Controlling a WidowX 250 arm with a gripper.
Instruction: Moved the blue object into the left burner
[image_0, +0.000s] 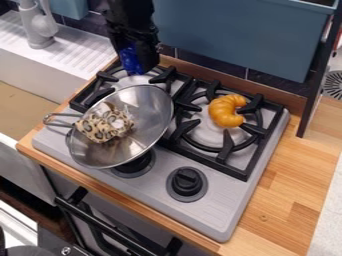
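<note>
Gripper is positioned just beyond the far rim of the metal pan, above the left burner area as seen in the camera view. Its fingers are closed around the blue object, which is held between them with its lower part exposed below the grip; its upper part is hidden by the gripper. The blue object is oriented near upright, slightly tilted, and is located beyond the pan's far rim. The pan is seated at a tilt, with its wire handle directed to the left. Spotted cloth is contained in the pan. To the right of the pan, an orange, curved, ridged item is placed on the right burner. Two black control knobs are mounted on the near side of the stove top, one partly covered by the pan.
</note>
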